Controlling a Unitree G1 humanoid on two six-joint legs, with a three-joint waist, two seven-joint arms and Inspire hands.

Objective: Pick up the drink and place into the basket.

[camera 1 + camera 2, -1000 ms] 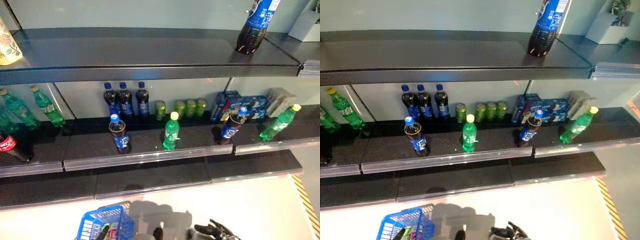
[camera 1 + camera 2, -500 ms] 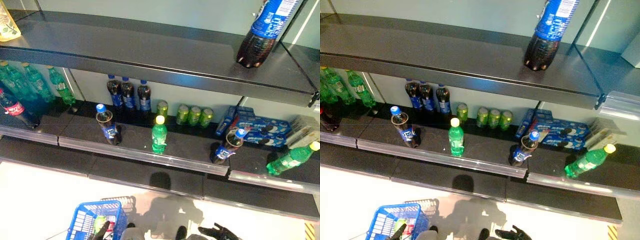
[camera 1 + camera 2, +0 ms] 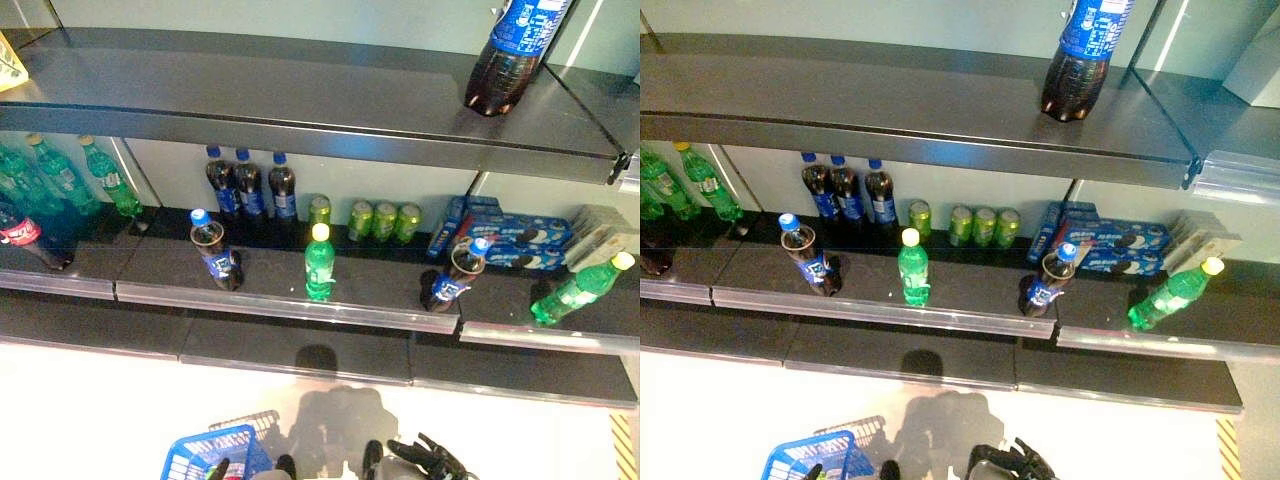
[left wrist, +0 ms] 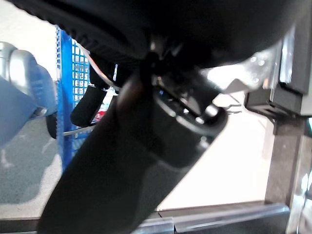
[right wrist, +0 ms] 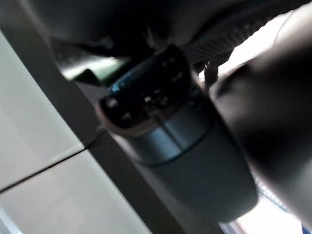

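dark robot hand (image 3: 430, 460) — black, slender fingers, glossy casing.

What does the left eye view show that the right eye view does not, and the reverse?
Only the left eye view: a yellow package at the top shelf's left end, and a red-labelled bottle on the middle shelf.
Only the right eye view: a pale box beyond the top shelf's right end.
Both: the large cola bottle on top, the green bottle, the blue basket and the right hand.
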